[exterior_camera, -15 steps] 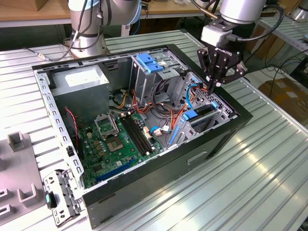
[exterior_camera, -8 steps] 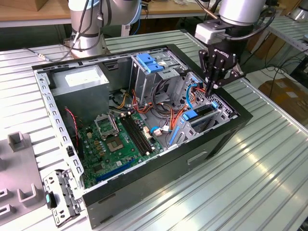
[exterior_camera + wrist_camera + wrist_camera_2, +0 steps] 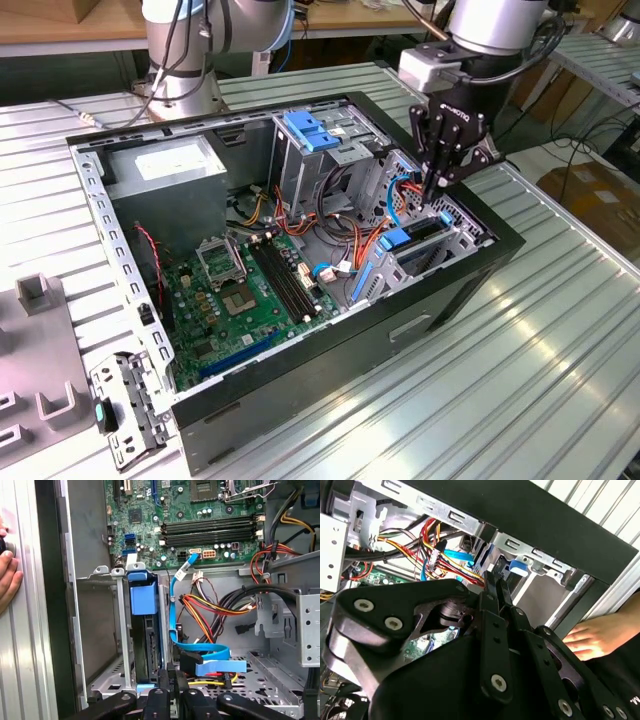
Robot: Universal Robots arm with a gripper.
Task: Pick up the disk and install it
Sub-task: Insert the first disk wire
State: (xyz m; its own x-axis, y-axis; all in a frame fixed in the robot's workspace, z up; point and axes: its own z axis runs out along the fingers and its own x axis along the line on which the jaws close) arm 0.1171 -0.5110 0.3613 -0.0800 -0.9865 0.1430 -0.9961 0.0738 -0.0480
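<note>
With the disk [image 3: 144, 600] standing on edge in the metal bay [image 3: 120, 630] of the computer case [image 3: 300, 378] and the tool [image 3: 434, 190] poised fingers-together close over its end, a skewed push could jam the carrier or snag the thin blue cable [image 3: 171, 610] alongside.

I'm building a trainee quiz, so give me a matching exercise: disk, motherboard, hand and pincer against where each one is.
Things:
1 disk
2 motherboard
3 hand
4 pincer

Places:
A outside the case
B flat on the case floor
C standing on edge in the bay
D just above the bay

Pairs: 1-C, 2-B, 3-A, 4-D.
</note>
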